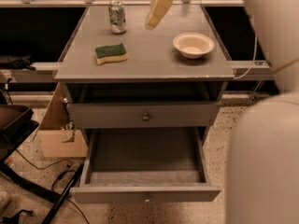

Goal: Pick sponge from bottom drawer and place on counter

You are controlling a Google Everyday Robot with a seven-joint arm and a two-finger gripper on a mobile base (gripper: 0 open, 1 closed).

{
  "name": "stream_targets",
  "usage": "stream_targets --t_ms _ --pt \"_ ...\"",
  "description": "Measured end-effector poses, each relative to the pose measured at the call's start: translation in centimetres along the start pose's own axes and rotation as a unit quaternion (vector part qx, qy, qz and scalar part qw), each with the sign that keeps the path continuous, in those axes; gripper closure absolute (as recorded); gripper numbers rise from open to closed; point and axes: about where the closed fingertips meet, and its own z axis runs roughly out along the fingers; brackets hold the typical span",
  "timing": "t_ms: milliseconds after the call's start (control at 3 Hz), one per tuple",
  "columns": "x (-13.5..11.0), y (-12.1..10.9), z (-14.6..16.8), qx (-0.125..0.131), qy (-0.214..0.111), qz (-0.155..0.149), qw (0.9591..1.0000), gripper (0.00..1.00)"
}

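Observation:
The sponge, green on top and yellow below, lies flat on the left part of the counter. My gripper hangs in the air above the back middle of the counter, up and to the right of the sponge and apart from it, with nothing seen in it. The bottom drawer is pulled out below the cabinet, and its grey inside shows nothing in it. The upper drawer with its round knob is partly open.
A metal can stands at the back left of the counter. A white bowl sits on its right side. My arm's big pale body fills the right edge. A cardboard box and black chair parts are on the left floor.

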Motion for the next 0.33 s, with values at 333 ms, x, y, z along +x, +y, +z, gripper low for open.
stream_targets --t_ms 333 --pt "2.24 1.92 -3.76 0.068 -0.022 0.094 0.993 0.0"
